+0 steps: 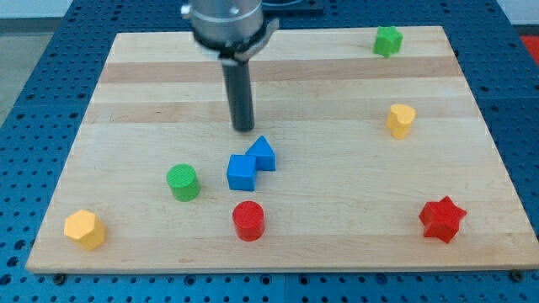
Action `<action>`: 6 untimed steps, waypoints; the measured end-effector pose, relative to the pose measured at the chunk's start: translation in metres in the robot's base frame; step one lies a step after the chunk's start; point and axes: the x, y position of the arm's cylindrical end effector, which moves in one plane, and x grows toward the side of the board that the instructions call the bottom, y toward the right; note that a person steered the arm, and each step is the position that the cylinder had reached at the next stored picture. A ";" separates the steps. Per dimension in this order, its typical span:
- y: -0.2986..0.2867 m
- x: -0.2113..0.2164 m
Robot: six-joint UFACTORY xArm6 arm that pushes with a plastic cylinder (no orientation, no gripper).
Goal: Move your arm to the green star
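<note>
Camera view: from the view's left, a yellow block (84, 229), green cylinder (183, 182), and two blue blocks (250, 164) just below my tip (243, 128). No jaws here; the rod stands straight. The green star (387, 40) sits top right on the worktop (337, 93), probably light and hard; nudge its side.

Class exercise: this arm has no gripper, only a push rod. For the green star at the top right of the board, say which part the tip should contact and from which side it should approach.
Contact the green star on its flank facing the view's left, low down. My tip sits far to its lower left, just above the two blue blocks, so a diagonal run up and right looks unobstructed. The yellow block lies below that path.
</note>
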 end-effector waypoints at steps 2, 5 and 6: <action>0.066 -0.148; 0.263 -0.201; 0.297 -0.201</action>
